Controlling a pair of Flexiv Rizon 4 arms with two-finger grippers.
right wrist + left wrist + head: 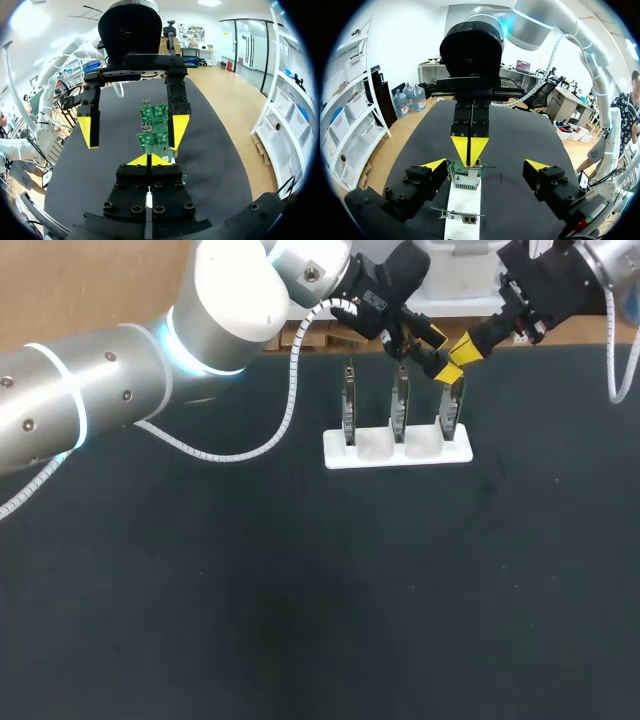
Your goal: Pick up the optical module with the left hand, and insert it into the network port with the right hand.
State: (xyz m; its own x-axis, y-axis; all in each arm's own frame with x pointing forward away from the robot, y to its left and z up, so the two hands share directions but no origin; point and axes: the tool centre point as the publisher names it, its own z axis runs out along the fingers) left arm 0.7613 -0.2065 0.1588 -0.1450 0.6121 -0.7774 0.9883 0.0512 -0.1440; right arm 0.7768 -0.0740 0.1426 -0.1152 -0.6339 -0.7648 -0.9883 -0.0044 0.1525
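The right gripper (452,364) is hanging directly over the end board (450,410) of three circuit boards that are standing upright in a white holder (398,453) on the dark table (300,590). Its two yellow tips are pressing flat together, leaving only a thin dark seam between them. In the left wrist view that right gripper (469,151) is pointing straight down at the top edge of the green end board (468,180), very close to it, though contact cannot be judged. The left gripper (486,165) is standing wide open and holding nothing. One fingertip (435,164) is sitting just beside the board's edge and the other is well off to the far side, so the board and the right gripper's tips are lying between its fingers. From the right wrist, the right gripper (149,160) is showing its closed tips above the row of boards (152,140), with the left gripper (134,131) spread across them ahead. The optical module cannot be made out in any view, so whether the closed tips are pinching it cannot be told. The network port is small but can be picked out in the left wrist view.
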